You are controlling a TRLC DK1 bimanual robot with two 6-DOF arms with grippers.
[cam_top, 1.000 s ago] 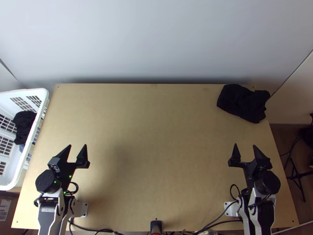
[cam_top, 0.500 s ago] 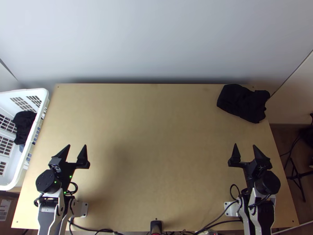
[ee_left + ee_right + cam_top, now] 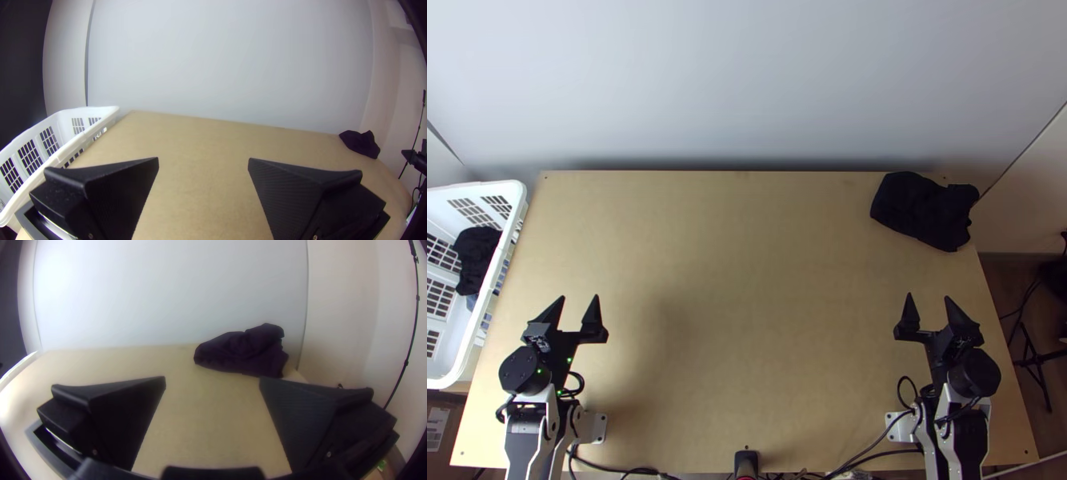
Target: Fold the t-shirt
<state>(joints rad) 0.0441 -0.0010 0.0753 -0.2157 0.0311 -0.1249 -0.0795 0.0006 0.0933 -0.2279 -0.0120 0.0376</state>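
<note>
Dark cloth, likely the shirt, bunched at upper right of the top view, long axis sloping down-right. Right gripper nearer, cloth straight up-frame from it; fingers wide, nothing held.

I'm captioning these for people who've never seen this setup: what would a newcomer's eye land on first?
Probably the dark bunched cloth at the far right corner of the pale wooden table. Next, the left hand and right hand, black and open, near the table's two sides. Then the white basket at the left edge, with more dark cloth inside.
</note>
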